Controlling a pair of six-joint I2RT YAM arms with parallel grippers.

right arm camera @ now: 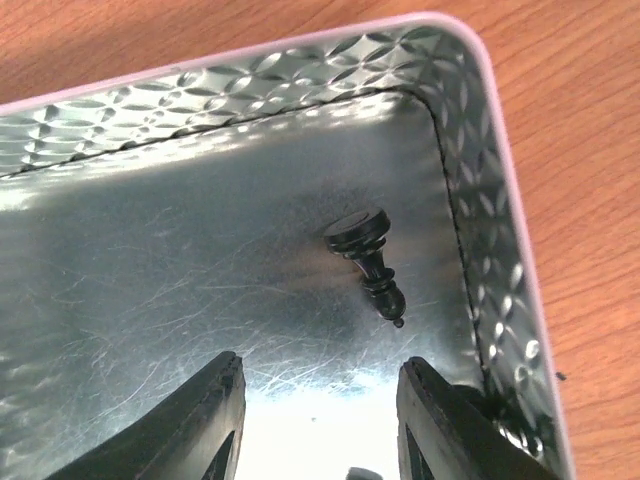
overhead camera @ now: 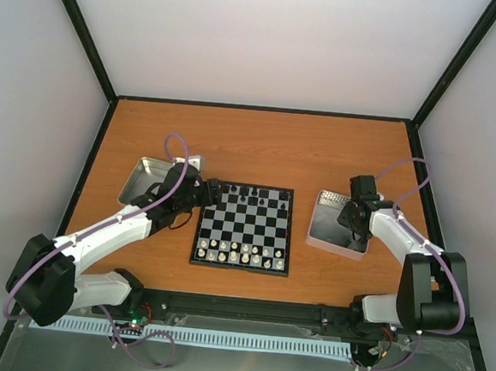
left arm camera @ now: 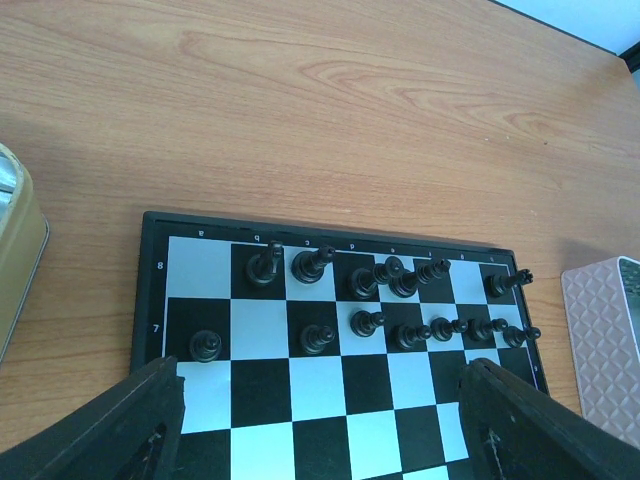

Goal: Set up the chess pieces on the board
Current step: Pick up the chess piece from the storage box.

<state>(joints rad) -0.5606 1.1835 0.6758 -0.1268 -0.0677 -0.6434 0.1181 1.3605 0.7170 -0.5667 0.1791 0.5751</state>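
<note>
The board lies at the table's middle, black chess pieces on its far rows, whitish pieces on its near rows. In the left wrist view the board shows black pieces on rows 8 and 7. My left gripper hangs open and empty over the board's far left corner, its fingers wide apart. My right gripper is open inside the pink-rimmed tray, just short of one black piece lying on its side.
A second metal tray sits left of the board, its edge showing in the left wrist view. The pink tray's corner wall stands close right of the lying piece. Bare wooden table stretches behind the board.
</note>
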